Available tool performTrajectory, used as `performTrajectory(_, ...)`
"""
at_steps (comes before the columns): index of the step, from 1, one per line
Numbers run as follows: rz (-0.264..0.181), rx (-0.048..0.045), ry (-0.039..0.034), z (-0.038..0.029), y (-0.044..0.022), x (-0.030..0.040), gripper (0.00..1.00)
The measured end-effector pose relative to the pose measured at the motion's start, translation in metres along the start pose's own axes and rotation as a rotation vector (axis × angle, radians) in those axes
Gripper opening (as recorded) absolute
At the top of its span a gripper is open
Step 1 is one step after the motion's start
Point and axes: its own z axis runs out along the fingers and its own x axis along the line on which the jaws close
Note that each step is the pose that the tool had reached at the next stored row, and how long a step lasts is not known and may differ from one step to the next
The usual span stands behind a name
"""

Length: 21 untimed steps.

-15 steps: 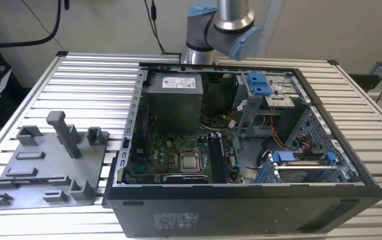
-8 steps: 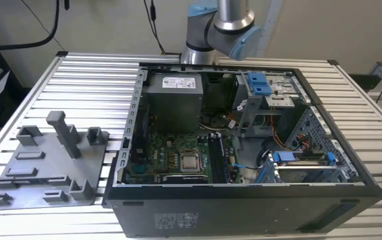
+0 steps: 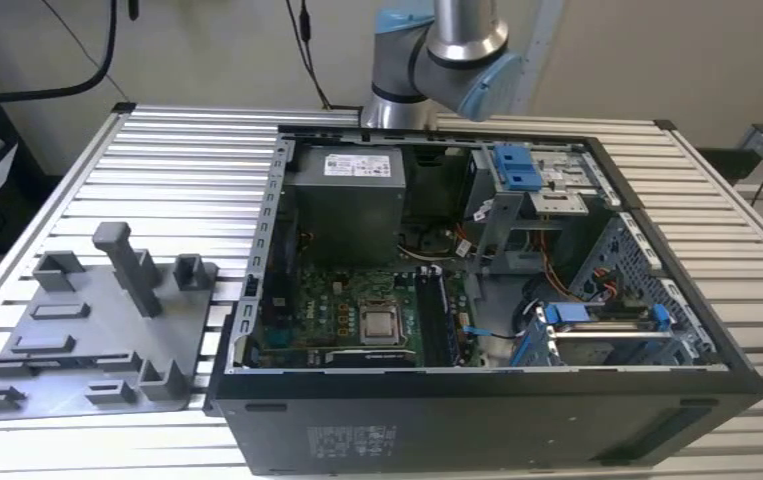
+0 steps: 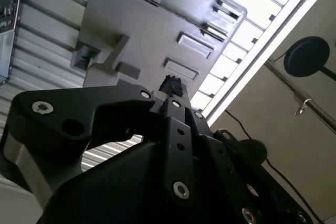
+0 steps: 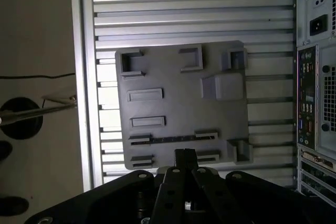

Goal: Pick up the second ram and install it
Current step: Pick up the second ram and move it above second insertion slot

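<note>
Slatted table [image 3: 154, 150], tray [image 5: 178, 108] near edge, end effector [image 5: 185, 156] near ram [image 5: 173, 140].

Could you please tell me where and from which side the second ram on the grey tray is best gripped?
Grip the second ram mid-length across its thin top edge, coming straight down from above. It appears to stand on edge in the grey tray, ends held by brackets.

robot arm [image 3: 451, 45]: silver and blue tube, cut off by the exterior view's upper edge.
computer case [image 3: 488, 425]: black open metal box, front just above the lower edge.
second ram [image 5: 173, 139]: thin dark board, edge-on in grey plastic tray [image 5: 178, 77]; label too small to tell.
</note>
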Motion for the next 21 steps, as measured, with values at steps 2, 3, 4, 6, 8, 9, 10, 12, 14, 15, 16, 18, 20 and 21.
performTrajectory(2, 0.000, 0.0000, 0.0000, 0.0000, 0.0000, 0.0000, 0.11)
performTrajectory(3, 0.000, 0.0000, 0.0000, 0.0000, 0.0000, 0.0000, 0.11)
performTrajectory(4, 0.000, 0.0000, 0.0000, 0.0000, 0.0000, 0.0000, 0.11)
performTrajectory(6, 0.000, 0.0000, 0.0000, 0.0000, -0.0001, 0.0000, 0.11)
performTrajectory(8, 0.000, 0.0000, 0.0000, 0.0000, -0.0001, 0.0000, 0.11)
performTrajectory(9, -0.001, -0.0001, -0.0001, 0.0000, -0.0001, 0.0000, 0.11)
performTrajectory(10, -0.004, -0.0001, -0.0002, 0.0000, -0.0001, 0.0000, 0.11)
performTrajectory(12, -0.026, -0.0005, -0.0002, 0.0000, -0.0001, 0.0000, 0.11)
performTrajectory(14, -0.060, -0.0012, 0.0012, 0.0000, -0.0001, 0.0001, 0.11)
performTrajectory(15, -0.078, -0.0016, 0.0018, 0.0000, -0.0001, 0.0001, 0.11)
performTrajectory(16, -0.097, -0.0020, 0.0024, 0.0000, -0.0001, 0.0000, 0.11)
performTrajectory(18, -0.134, -0.0028, 0.0036, 0.0001, -0.0001, 0.0001, 0.11)
performTrajectory(20, -0.169, -0.0034, 0.0052, 0.0000, -0.0001, 0.0000, 0.11)
performTrajectory(21, -0.187, -0.0038, 0.0058, 0.0000, -0.0001, 0.0000, 0.11)
